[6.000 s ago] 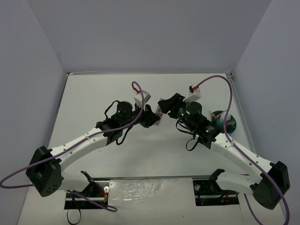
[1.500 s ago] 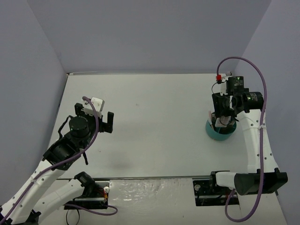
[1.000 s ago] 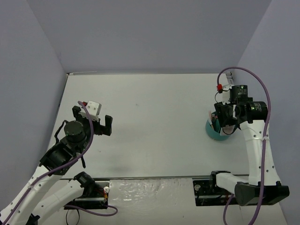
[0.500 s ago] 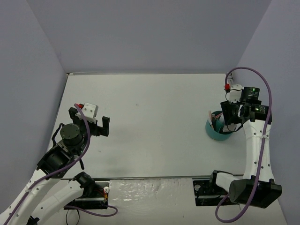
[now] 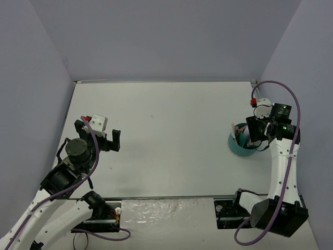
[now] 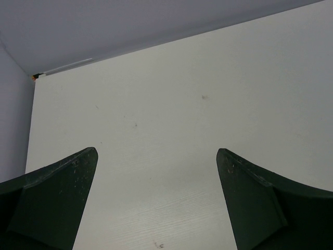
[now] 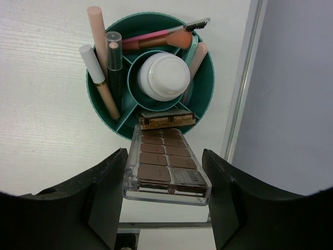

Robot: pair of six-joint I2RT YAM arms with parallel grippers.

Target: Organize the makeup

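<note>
Looking down the right wrist cam, we've got the right gripper [image 7: 165,153] closed partway onto the big palette [image 7: 166,166]. One finger sits against each long edge, so it's gripping that brown-pan palette near its near end. The palette's far end reaches the near rim of the round teal tub [image 7: 148,21], right by the smaller palette [image 7: 166,119] standing in the tub's near compartment. We honestly can't tell if the big one's tip is inside yet. The white bottle [image 7: 165,76] sits in the middle cup. The pink stick [image 7: 99,36], dark stick [image 7: 114,57] and white-capped stick [image 7: 93,73] stand in the left compartment, and a pink brush [image 7: 179,37] lies across the far side. From the top cam, the tub is over by the right edge of the table [image 6: 182,94]. On the left side, the left gripper [image 6: 157,151] is spread wide open with nothing in it, hovering above bare tabletop.
</note>
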